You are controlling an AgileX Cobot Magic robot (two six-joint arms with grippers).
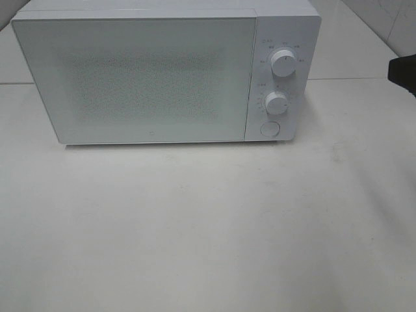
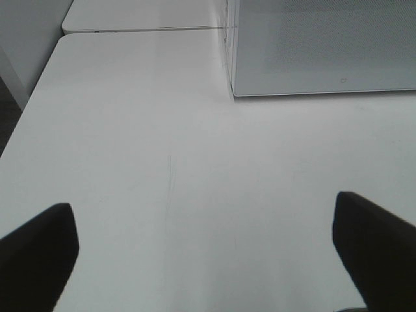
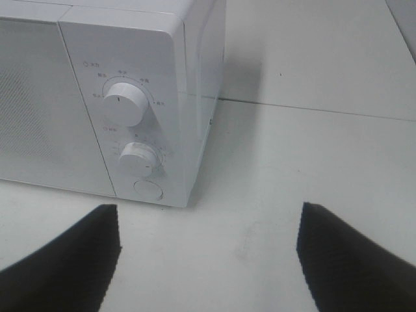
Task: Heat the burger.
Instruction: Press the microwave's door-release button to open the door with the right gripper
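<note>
The burger is out of view in every frame. A white microwave [image 1: 149,71] stands at the back of the table with its door shut; it also shows as the microwave [image 2: 325,45] and the microwave [image 3: 97,97]. My left gripper [image 2: 205,250] is open over bare table, short of the microwave's left front corner, with nothing between its fingers [image 2: 39,247]. My right gripper [image 3: 208,260] is open too and empty, facing the control panel's right corner. In the exterior high view only a dark piece of the right arm [image 1: 403,73] shows at the right edge.
The panel carries an upper knob [image 1: 284,62], a lower knob [image 1: 276,102] and a round button [image 1: 269,128]. The white table [image 1: 208,227] stretches in front of the microwave. A seam between table tops [image 3: 312,109] runs behind the microwave's right side.
</note>
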